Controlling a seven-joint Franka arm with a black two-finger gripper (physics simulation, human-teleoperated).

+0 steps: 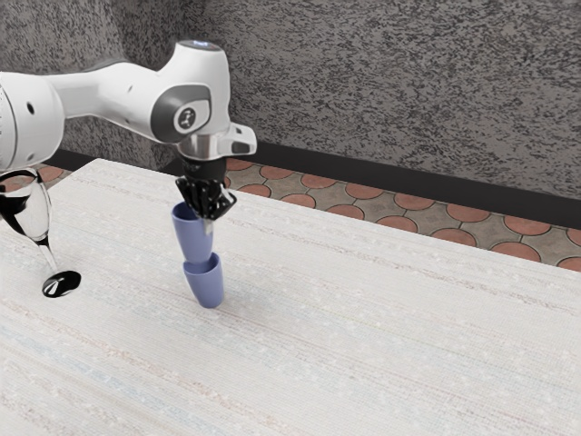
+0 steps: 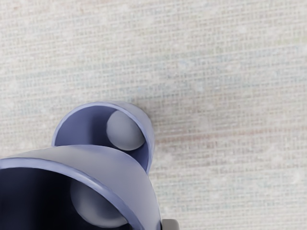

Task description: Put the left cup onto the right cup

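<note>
1. Count: two blue cups, one wine glass (image 1: 32, 213), one arm.
2. Both cups are the same plain, handleless tumblers, matte blue-violet and tapering to a narrow base. In the wrist view their inside bottoms look grey.
3. The lower cup (image 1: 207, 282) (image 2: 146, 128) stands upright on the table (image 1: 381, 309), towards its far edge, left of the middle in the exterior view.
4. The upper cup (image 1: 188, 238) (image 2: 112, 167) hangs tilted, its base right at the lower cup's rim and a little off-centre. Can't tell whether they touch.
5. The gripper (image 1: 207, 207) has its fingers nearly together, pinching the upper cup's wall at the rim.
6. The wine glass leans at the table's left edge in the exterior view, on a dark foot.
</note>
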